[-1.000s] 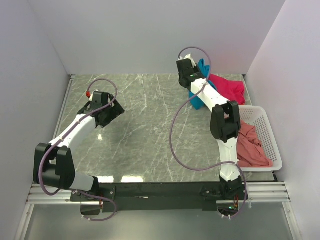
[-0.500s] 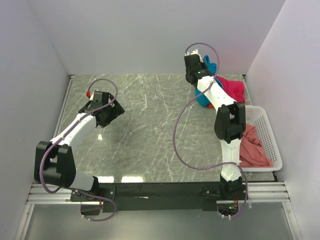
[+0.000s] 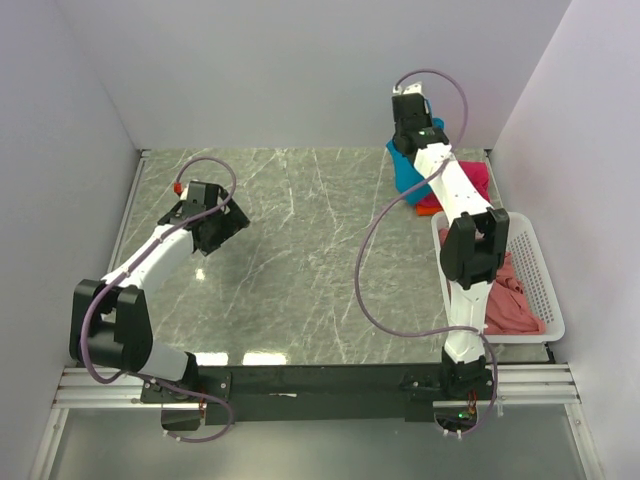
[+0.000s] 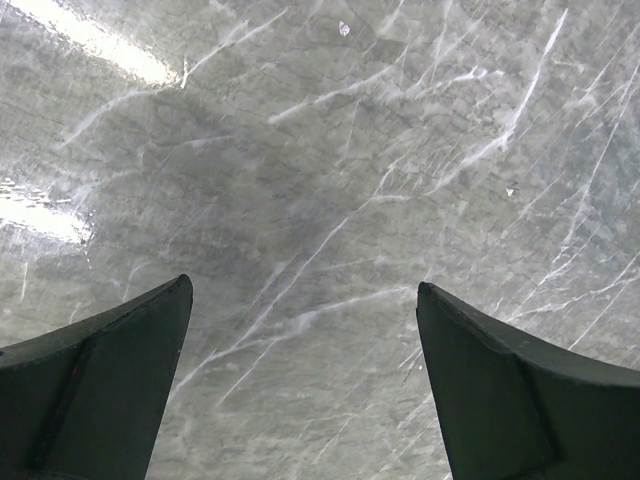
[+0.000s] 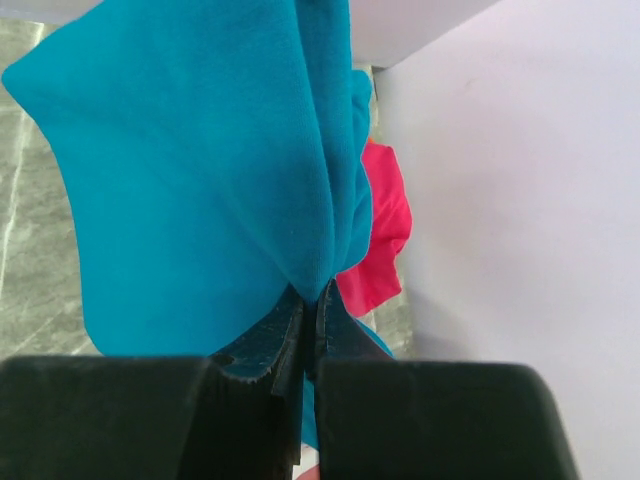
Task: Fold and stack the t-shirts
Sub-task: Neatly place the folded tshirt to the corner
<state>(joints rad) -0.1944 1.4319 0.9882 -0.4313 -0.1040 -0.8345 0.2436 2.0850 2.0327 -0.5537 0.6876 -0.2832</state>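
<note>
My right gripper is shut on the teal-blue t-shirt and holds it lifted at the far right of the table; in the right wrist view the gripper pinches a fold of the teal cloth, which hangs down. The magenta-pink t-shirt lies folded behind it and shows in the right wrist view. A bit of the orange t-shirt peeks out under the teal one. The dusty salmon-pink t-shirt lies in the basket. My left gripper is open and empty above bare marble.
A white lattice basket stands at the right edge of the table, beside the right arm. White walls close in the back and both sides. The grey marble table spreads between the two arms.
My right gripper has moved right and toward the back wall, carrying the teal-blue t-shirt higher off the pile. The left arm has not moved.
</note>
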